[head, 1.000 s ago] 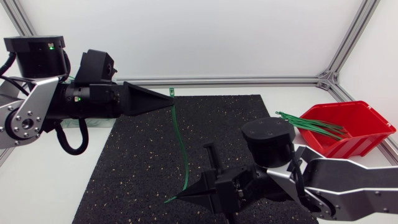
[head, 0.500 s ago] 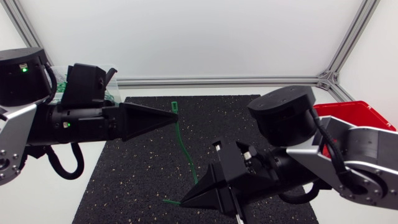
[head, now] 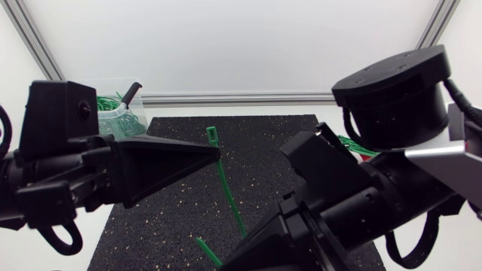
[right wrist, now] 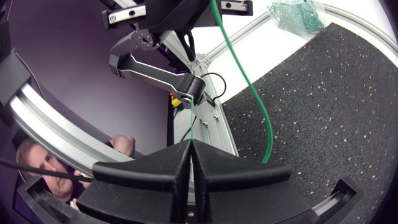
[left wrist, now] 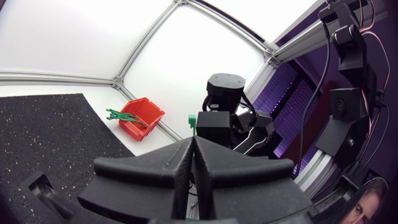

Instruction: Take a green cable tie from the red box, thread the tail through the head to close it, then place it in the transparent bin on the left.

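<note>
A green cable tie (head: pixel 226 188) hangs stretched between my two grippers above the black mat (head: pixel 181 218). My left gripper (head: pixel 218 153) is shut on it just below its head (head: pixel 213 135), which sticks up past the fingertips (left wrist: pixel 191 121). Lower down, my right gripper (head: pixel 230 263) is shut on the tie near its tail, whose short end pokes out to the left. In the right wrist view the strap (right wrist: pixel 249 81) curves away ahead of the shut gripper (right wrist: pixel 189 142). The transparent bin (head: pixel 113 113) stands at the back left. The red box (left wrist: pixel 140 118) shows in the left wrist view.
Several green ties lie in the transparent bin (right wrist: pixel 298 14). More ties (head: pixel 348 143) stick out of the red box, which my right arm mostly hides in the head view. White table surrounds the mat, and an aluminium frame runs along the back edge.
Both arms have risen towards the head camera with the tie held between them. The right arm now covers the red box, and the tie's head stands higher.
</note>
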You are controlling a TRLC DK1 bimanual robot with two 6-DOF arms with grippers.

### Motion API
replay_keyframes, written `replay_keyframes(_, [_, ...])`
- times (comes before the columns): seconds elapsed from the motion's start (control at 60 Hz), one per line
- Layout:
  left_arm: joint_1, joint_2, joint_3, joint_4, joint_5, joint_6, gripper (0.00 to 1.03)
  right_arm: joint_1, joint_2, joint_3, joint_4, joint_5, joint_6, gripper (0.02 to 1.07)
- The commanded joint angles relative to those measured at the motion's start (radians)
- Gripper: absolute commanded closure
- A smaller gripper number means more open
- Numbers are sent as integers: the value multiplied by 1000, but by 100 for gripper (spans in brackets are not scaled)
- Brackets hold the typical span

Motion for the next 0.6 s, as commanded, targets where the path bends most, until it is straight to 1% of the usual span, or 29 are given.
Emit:
replay_keyframes(0.0, [-43, -26, -39, 5, -29, -44, 99, -6, -9, 57, -10, -28, 159, 101])
replay_keyframes(0.233, [-108, -94, -64, 2, -109, -91, 99, -7, -19, 128, -8, -155, 447, 101])
replay_keyframes(0.333, [-143, -118, -76, 2, -151, -91, 99, -7, -32, 151, -10, -169, 551, 101])
replay_keyframes(0.5, [-147, -123, -91, 18, -164, -87, 99, -73, -29, 175, -5, -238, 685, 101])
replay_keyframes(0.583, [-154, -118, -104, 38, -180, -78, 99, -90, -26, 189, -4, -252, 720, 101])
